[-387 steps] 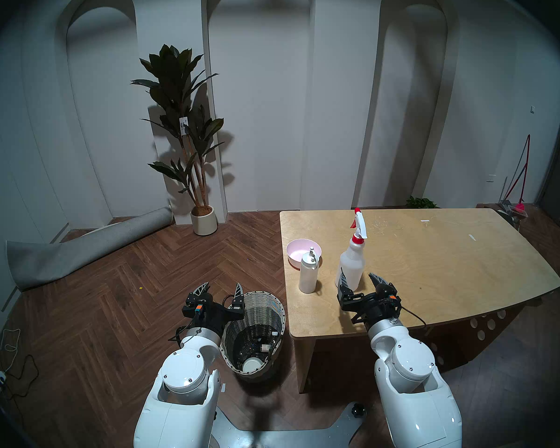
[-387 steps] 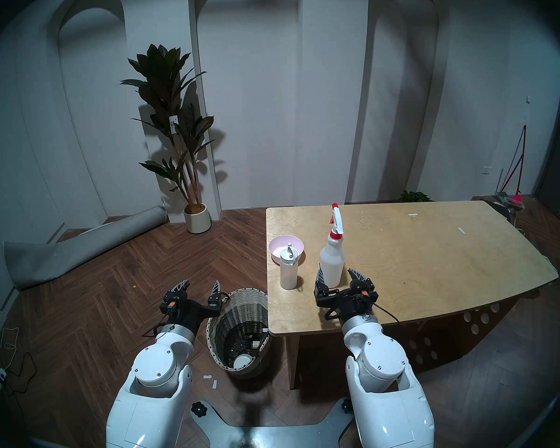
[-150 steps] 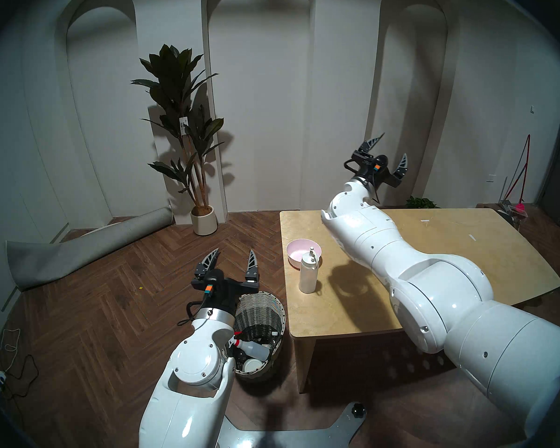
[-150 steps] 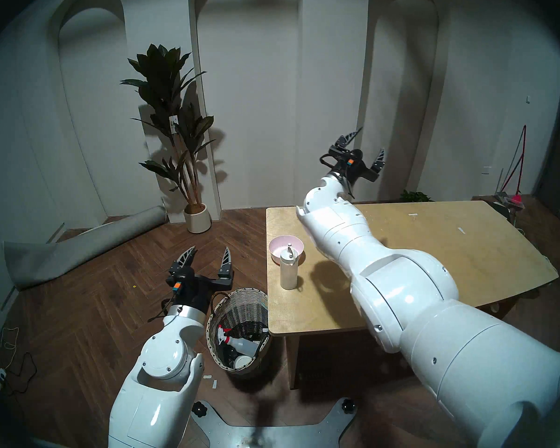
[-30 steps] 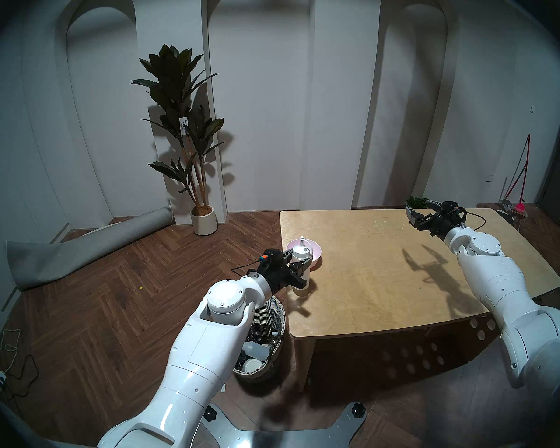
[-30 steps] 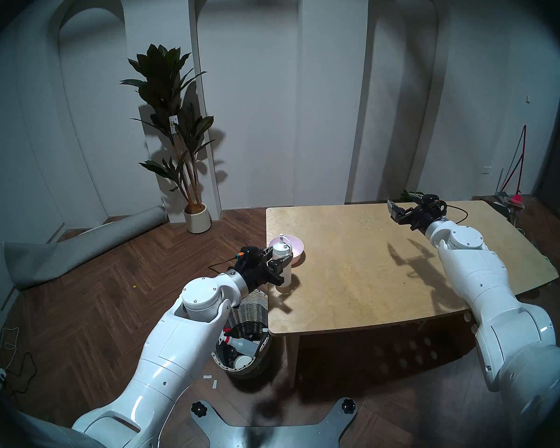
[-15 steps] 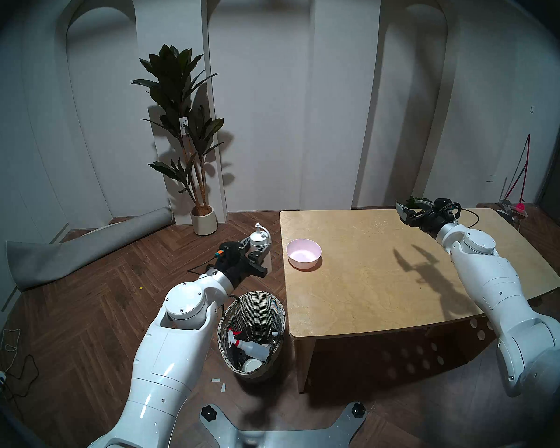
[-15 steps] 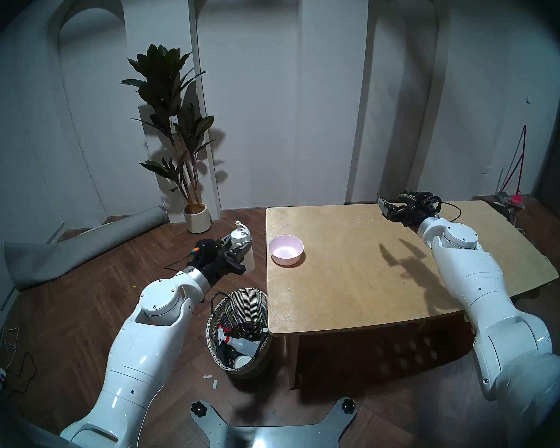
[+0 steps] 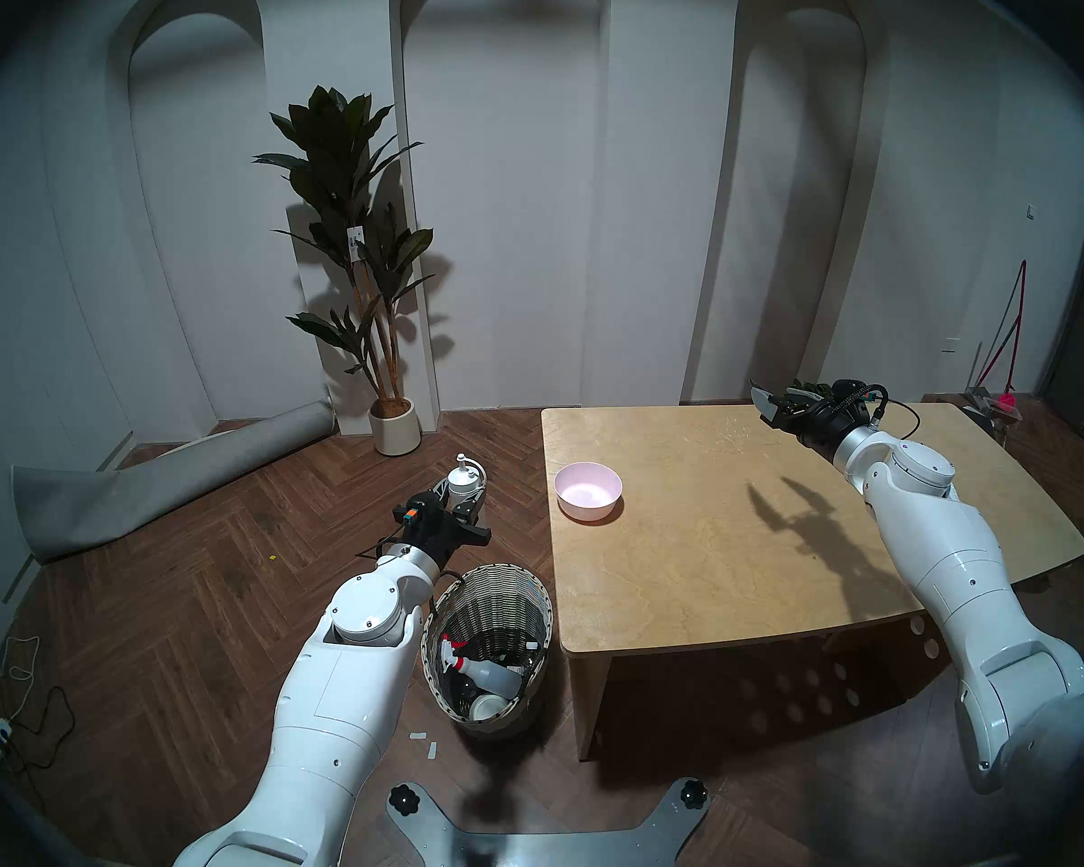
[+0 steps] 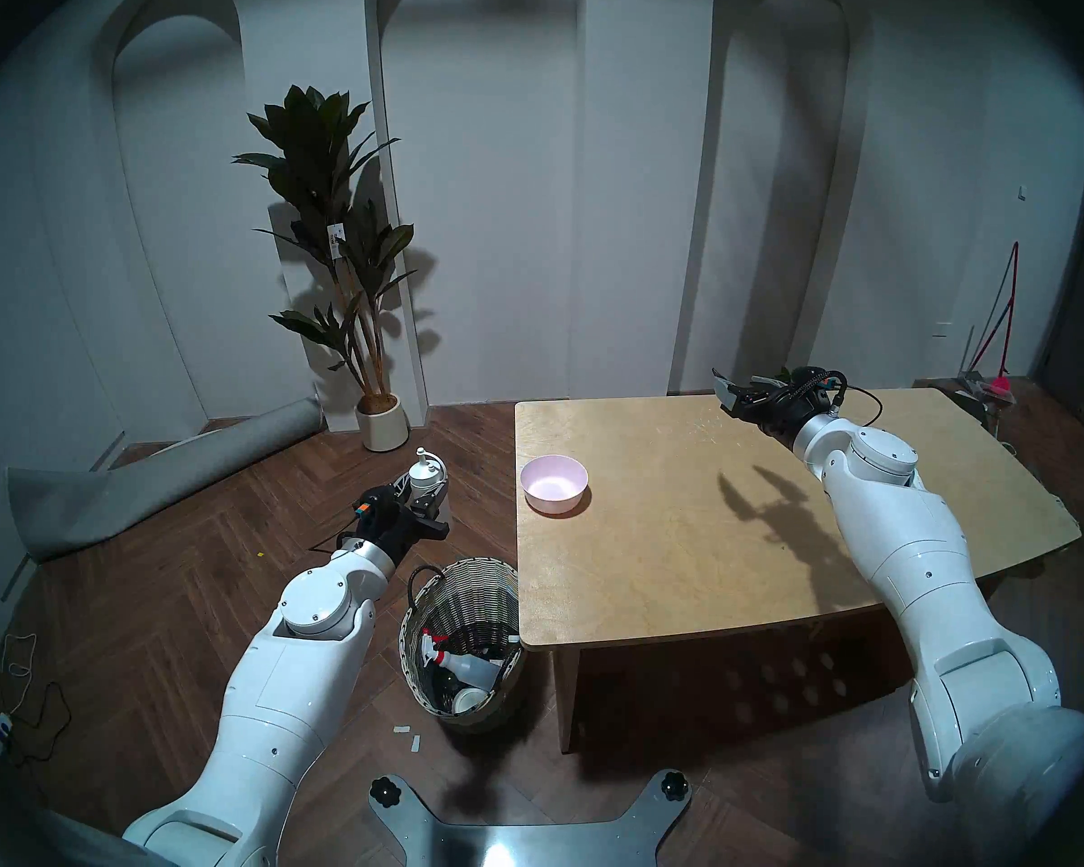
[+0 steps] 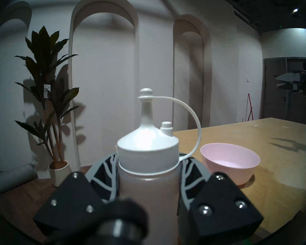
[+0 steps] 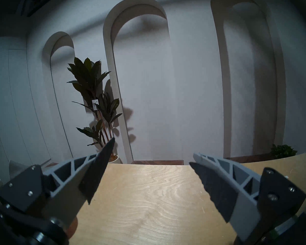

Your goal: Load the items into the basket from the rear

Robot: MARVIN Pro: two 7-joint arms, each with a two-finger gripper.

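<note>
Left pincer (image 9: 464,510) clenched on the small translucent white squeeze bottle with white conical cap (image 9: 464,481), one finger (image 11: 106,175) on each side of the body just under the cap. Bottle upright: long axis vertical, capped nozzle pointing up, thin white tether looping from nozzle tip down to the collar. Body frosted and translucent, cap opaque white with a second short stub beside the nozzle. Bottle held in the air over the dark herringbone wood floor (image 9: 214,565), off the left edge of the pale plywood tabletop (image 9: 777,565), beyond the far side of the basket.

Tall round grey-and-cream wicker basket (image 9: 530,597) stands on the floor just beside the tabletop's near-left corner. Inside it: translucent white spray bottle with red-and-white trigger (image 9: 486,668), lying on its side, long axis roughly left-right, trigger end toward the left wall of the basket. Other small items beneath it, too dark to identify.

Shallow pale pink round bowl (image 9: 587,490) upright on the tabletop near its left edge, opening up.

Right pincer (image 9: 777,406) released, nothing between its fingers, hovering high above the middle of the tabletop, well apart from the bowl.
</note>
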